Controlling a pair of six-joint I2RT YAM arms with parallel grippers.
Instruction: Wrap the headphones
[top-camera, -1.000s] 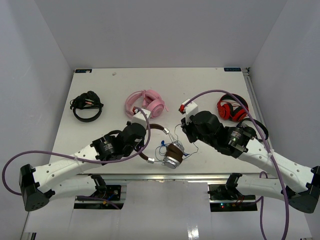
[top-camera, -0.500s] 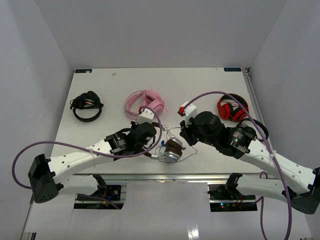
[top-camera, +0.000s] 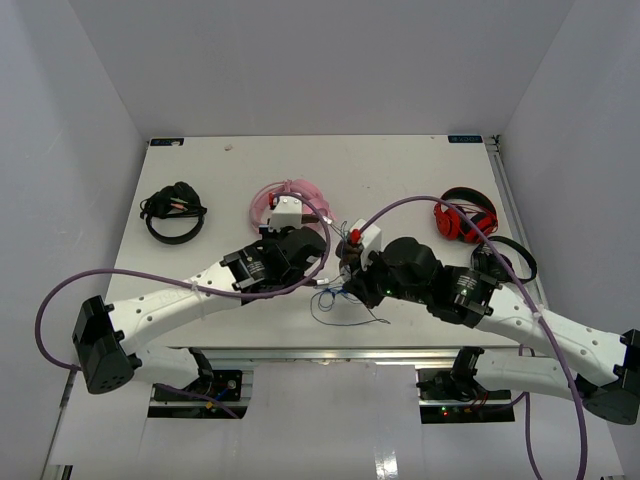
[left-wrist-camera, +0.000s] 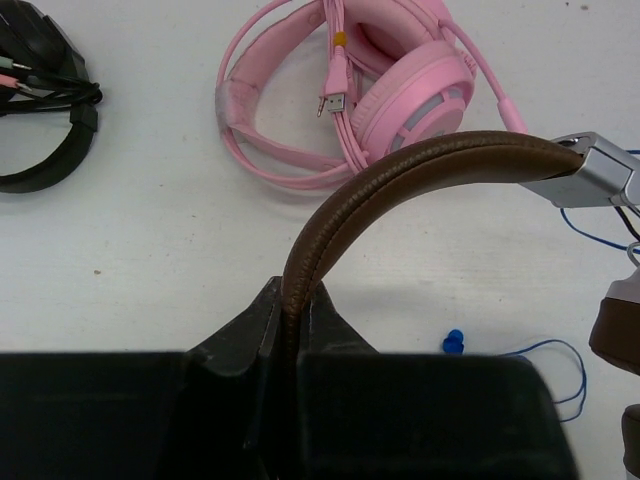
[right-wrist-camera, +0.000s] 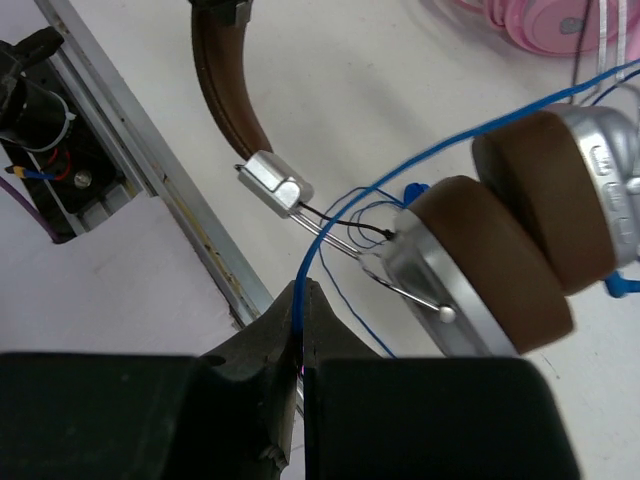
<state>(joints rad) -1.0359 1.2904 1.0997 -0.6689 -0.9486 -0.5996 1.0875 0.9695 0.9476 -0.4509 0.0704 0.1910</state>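
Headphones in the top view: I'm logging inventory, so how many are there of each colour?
Black over-ear headphones: 2
Pink over-ear headphones: 1
Red-and-black over-ear headphones: 1
Brown-and-silver over-ear headphones: 1
Total: 5
Dark loop further right: second black pair, counted.

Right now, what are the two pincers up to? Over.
Left pincer shut on brown headband of headphones. Right pincer shut on their blue cord. Pink headphones lie close by.

Bright, even light; soft shadows
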